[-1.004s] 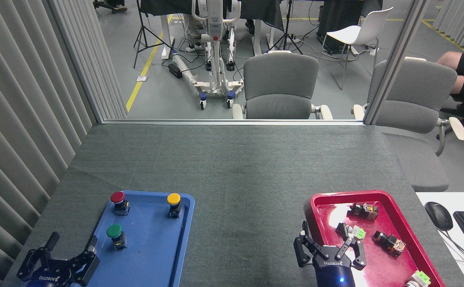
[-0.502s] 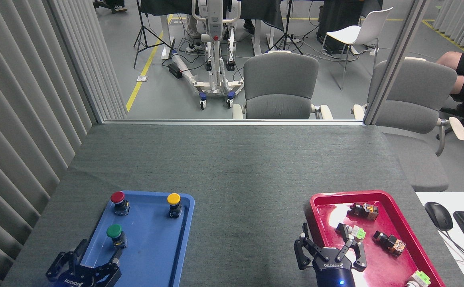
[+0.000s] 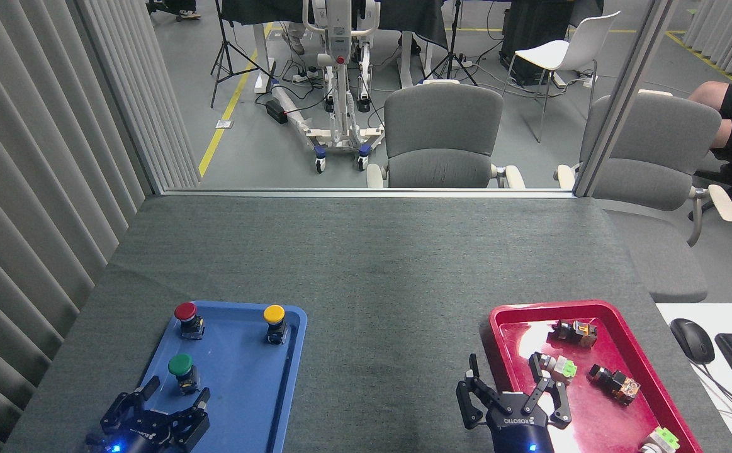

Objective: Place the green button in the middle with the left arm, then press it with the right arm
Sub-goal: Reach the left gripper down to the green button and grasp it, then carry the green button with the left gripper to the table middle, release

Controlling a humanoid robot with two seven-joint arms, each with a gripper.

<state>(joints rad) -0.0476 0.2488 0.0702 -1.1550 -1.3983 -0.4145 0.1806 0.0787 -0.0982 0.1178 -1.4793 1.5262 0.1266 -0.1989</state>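
The grey surface [image 3: 372, 264] carries 2 trays. The blue tray [image 3: 246, 390] at the left holds 3 buttons, and the red tray [image 3: 598, 402] at the right holds small parts. The right gripper [image 3: 512, 396] hangs spread open and empty at the red tray's near left edge. The left gripper [image 3: 174, 399], open and empty, sits just below the green button [image 3: 182, 368], which stands upright in the blue tray's left half.
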